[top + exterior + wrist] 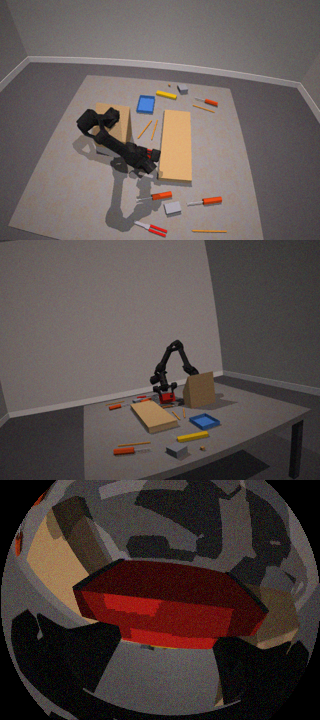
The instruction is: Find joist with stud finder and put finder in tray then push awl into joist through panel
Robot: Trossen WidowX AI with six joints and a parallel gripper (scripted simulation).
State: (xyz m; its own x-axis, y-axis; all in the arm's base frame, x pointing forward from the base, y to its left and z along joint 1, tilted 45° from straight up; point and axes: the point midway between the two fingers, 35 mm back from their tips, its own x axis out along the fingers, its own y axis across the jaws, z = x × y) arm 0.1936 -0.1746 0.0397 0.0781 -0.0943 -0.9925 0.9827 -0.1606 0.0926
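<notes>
My gripper [167, 396] [170, 626] is shut on the red stud finder [149, 153] [169, 398] [160, 607], held above the table beside the panel's long edge nearest the arm base. The arm hides most of it in the top view. The tan floor panel [177, 144] [152, 414] lies flat; no hole is visible. The blue tray [146, 104] [204, 421] is empty. Three orange-handled tools lie on the table: two near the panel's near end [162, 195] [212, 200] and one at the far right [211, 102] [124, 451]. I cannot tell which is the awl.
A tan wedge-shaped block [113, 109] [202, 389] stands by the arm. Pencils [144, 129] [154, 129] lie between it and the panel. A yellow bar [166, 94] [192, 436], grey blocks [182, 88] [172, 207] and red-handled pliers [157, 228] also lie about.
</notes>
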